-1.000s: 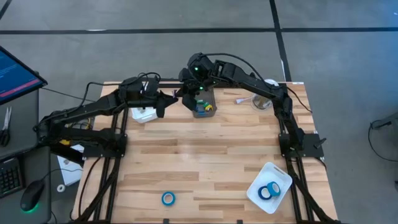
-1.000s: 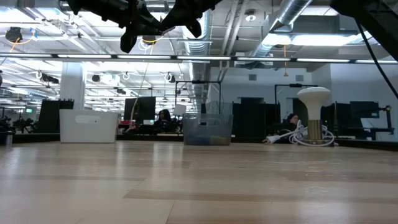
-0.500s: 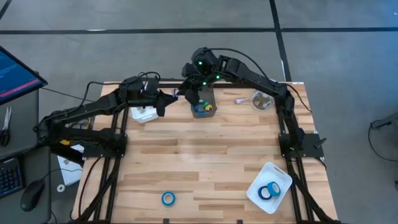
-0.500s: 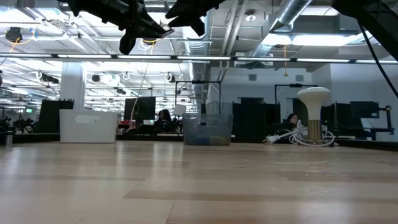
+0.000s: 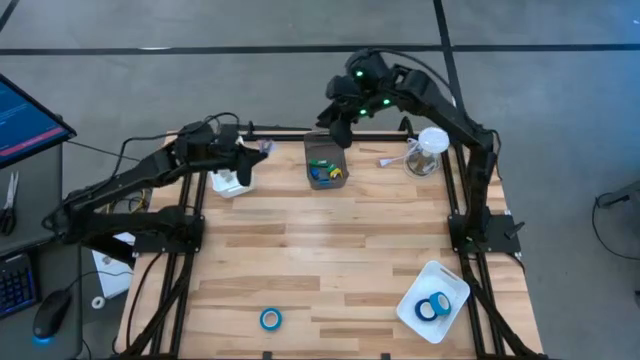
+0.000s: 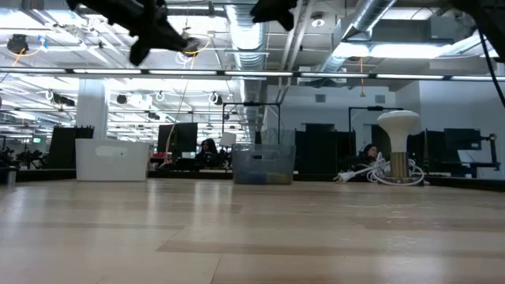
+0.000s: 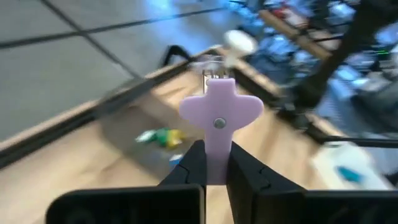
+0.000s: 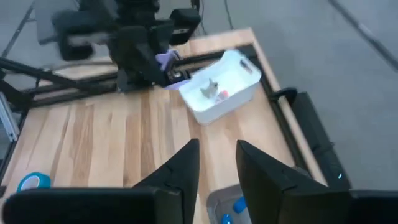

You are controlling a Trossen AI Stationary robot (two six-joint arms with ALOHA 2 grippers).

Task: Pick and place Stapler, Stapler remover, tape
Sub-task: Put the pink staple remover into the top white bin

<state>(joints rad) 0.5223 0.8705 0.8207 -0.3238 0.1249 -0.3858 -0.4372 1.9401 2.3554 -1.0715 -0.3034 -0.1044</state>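
My left gripper [image 5: 257, 150] is shut on a lilac staple remover [image 7: 219, 118] and hangs high between the white bin [image 5: 231, 183] and the grey bin [image 5: 325, 164]. My right gripper [image 5: 338, 123] is open and empty, raised over the grey bin's far edge. The grey bin holds small blue, yellow and green items. One blue tape roll [image 5: 270, 318] lies flat near the table's near edge. Two more tape rolls [image 5: 433, 307] lie in the white tray [image 5: 445, 280] at the near right. No stapler can be made out. My left gripper pinches the staple remover's narrow lower end [image 7: 216, 163] between its two fingers [image 7: 190, 167]. The wide cross-shaped head with its rivet sticks out past the fingertips. The remover is lifted clear of the table.
A white lamp-like object [image 5: 430, 146] with a coiled cable stands at the far right. The white bin [image 8: 221, 87] holds small items. Bare wood lies across the table's middle [image 5: 320, 240]. A monitor and keyboard sit off the table's left side.
My right gripper has risen from beside my left gripper's fingertips and drawn back toward the table's far right. My left gripper, still shut on the staple remover, has shifted a little toward the table's left, away from the grey bin.
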